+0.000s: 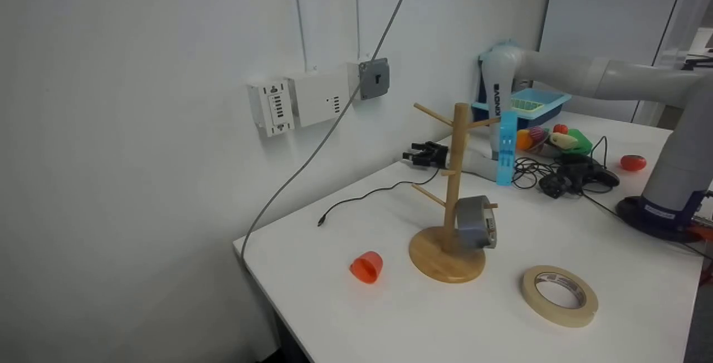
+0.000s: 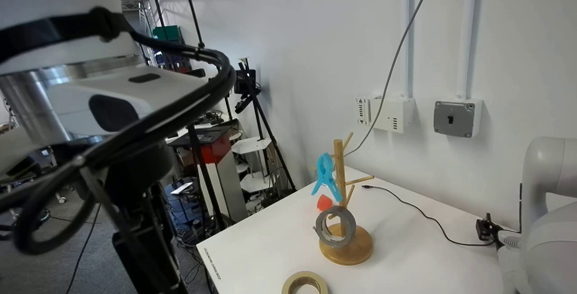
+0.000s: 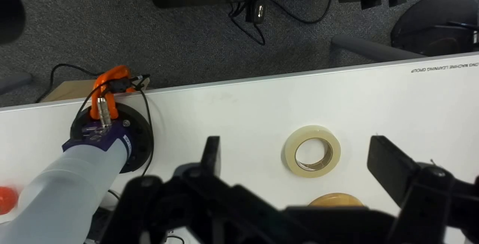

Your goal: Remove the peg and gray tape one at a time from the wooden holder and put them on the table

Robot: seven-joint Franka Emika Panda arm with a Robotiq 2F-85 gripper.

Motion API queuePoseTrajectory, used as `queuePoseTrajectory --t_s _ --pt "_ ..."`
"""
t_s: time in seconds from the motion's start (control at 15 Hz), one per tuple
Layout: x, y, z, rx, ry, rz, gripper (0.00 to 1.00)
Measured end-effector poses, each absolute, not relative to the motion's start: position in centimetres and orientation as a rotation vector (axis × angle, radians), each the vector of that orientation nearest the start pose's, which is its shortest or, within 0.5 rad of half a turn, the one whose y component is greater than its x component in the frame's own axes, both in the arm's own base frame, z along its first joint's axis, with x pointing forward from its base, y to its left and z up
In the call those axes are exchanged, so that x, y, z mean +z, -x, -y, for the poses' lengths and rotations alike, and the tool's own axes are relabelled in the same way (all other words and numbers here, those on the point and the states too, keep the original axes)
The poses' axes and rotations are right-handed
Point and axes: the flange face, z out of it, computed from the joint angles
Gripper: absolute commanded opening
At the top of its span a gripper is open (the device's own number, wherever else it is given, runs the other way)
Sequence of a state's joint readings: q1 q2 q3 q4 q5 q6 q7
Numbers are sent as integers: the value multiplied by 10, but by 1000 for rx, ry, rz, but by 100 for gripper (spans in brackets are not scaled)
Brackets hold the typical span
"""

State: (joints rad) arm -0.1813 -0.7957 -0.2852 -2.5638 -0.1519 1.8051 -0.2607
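Observation:
The light-blue peg (image 1: 507, 148) hangs from an upper branch of the wooden holder (image 1: 458, 154), which stands upright on the white table (image 1: 401, 324). Lower down, the gray tape (image 1: 473, 224) is threaded on another branch, close to the round base. Both the peg (image 2: 325, 172) and the gray tape (image 2: 350, 227) show on the holder in both exterior views. My gripper (image 3: 295, 150) is wide open in the wrist view, high above the table, with nothing held. Only the edge of the holder's base (image 3: 335, 200) shows there; the peg and gray tape are out of that view.
A tan tape roll (image 3: 312, 132) lies flat near the holder, seen below my fingers. An orange-red cup (image 1: 367, 267) rests on its side near the holder. A second robot arm (image 1: 607, 82), cables (image 1: 384, 189), toy food (image 1: 562, 139) and a blue bin (image 1: 537, 104) occupy the far side.

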Motion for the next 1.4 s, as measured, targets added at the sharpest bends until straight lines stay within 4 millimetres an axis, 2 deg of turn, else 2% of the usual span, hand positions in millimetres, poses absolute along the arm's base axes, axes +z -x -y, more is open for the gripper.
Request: queuePoseTrajectory --t_s 0.6,0.93,1.4 --pt "497 -286 161 -58 3100 -120 100" --pt "480 -316 148 -213 3121 -38 100" --pt "463 -368 108 -445 3096 109 100"
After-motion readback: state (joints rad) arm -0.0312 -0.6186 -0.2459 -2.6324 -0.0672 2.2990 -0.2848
